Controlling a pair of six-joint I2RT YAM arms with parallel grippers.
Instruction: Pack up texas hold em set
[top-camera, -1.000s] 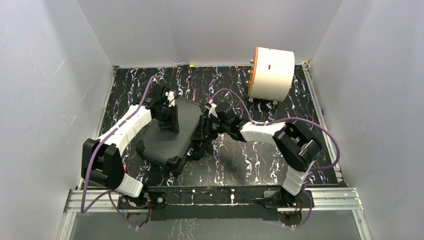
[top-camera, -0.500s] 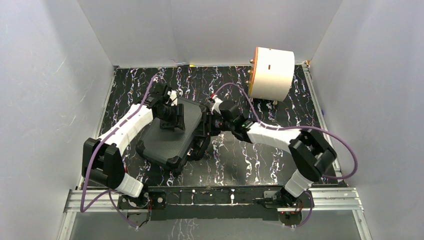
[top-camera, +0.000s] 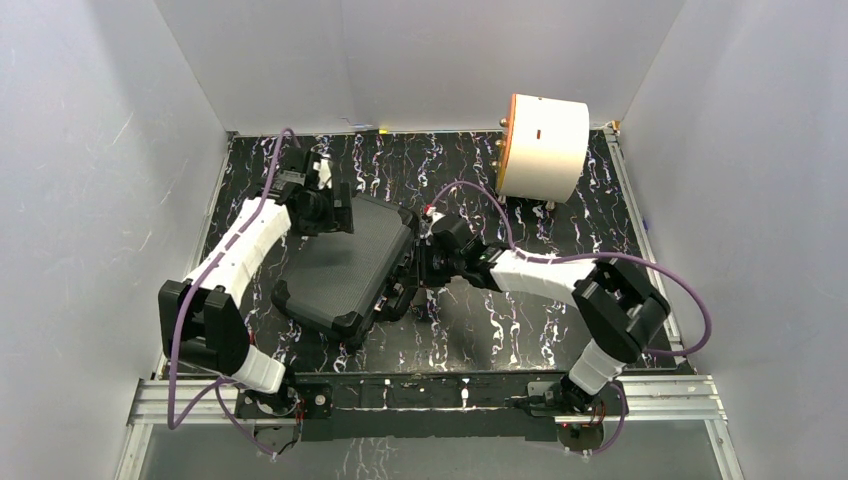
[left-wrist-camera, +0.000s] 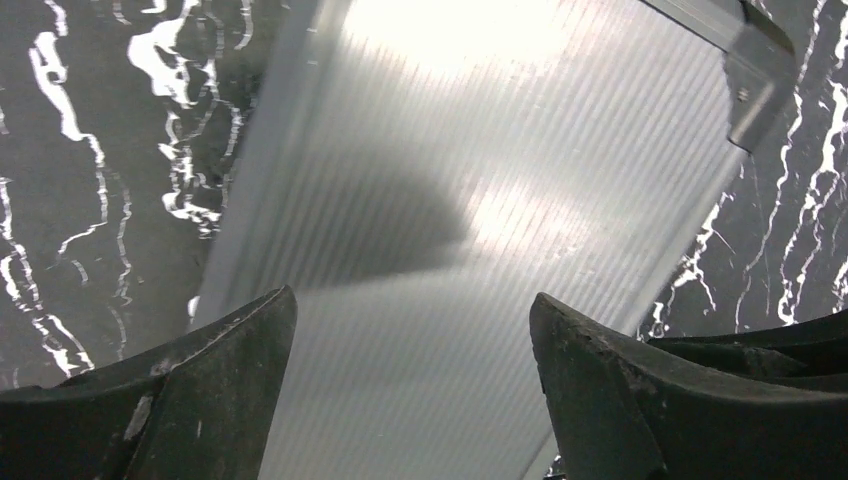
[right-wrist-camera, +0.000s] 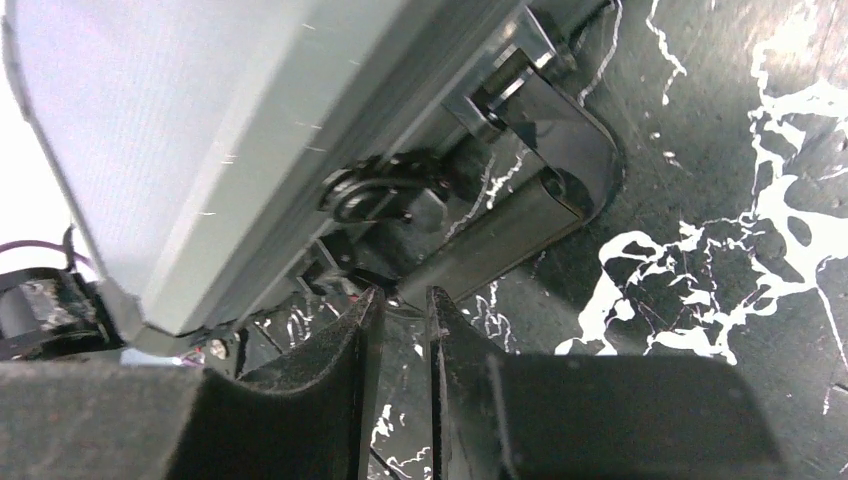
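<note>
We see a black case (top-camera: 345, 268) with a finely textured lid on a black counter (top-camera: 500, 340) marbled with white veins. The cylinder (top-camera: 548, 150) is white with an orange face. The left arm (top-camera: 245, 240) and right arm (top-camera: 535, 272) are white and black.

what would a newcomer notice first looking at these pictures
The big white cylinder with its orange face, at the far right of the black marbled table, draws the eye first. Next comes the closed black case left of centre, with an arm on each side. The left claw is open over the lid's far corner, and the right claw is shut beside the handle.
</note>
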